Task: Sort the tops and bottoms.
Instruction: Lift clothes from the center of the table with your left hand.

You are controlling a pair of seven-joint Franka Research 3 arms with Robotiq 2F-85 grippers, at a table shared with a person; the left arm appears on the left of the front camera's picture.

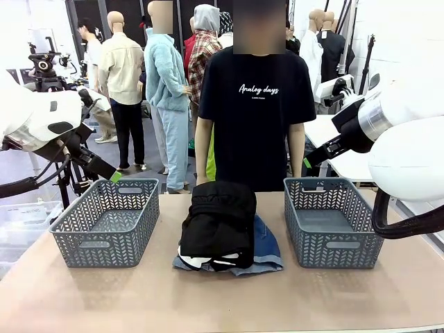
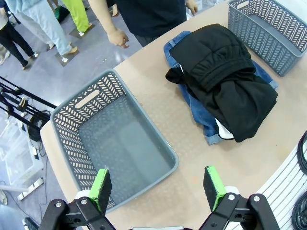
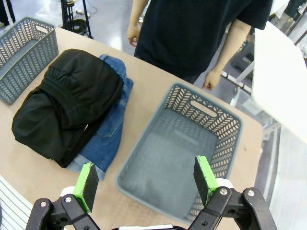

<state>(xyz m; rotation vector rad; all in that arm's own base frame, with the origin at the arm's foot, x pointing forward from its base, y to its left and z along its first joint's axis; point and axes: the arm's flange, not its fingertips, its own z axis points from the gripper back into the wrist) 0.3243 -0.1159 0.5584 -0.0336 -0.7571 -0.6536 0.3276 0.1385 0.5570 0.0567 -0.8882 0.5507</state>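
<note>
Front view: the black clothes (image 1: 218,222) lie in a heap on the blue denim (image 1: 269,246), in the middle of the surface (image 1: 222,298). The lower clothes are mostly hidden, so I cannot count either kind. There are two grey baskets, the left basket (image 1: 104,239) and the right basket (image 1: 333,243). The left end effector (image 2: 157,186) points down at the left basket, fingers apart. The right end effector (image 3: 146,177) points down at the right basket, fingers apart too.

lower clothes mostly hidden under black ones, count unclear
</note>
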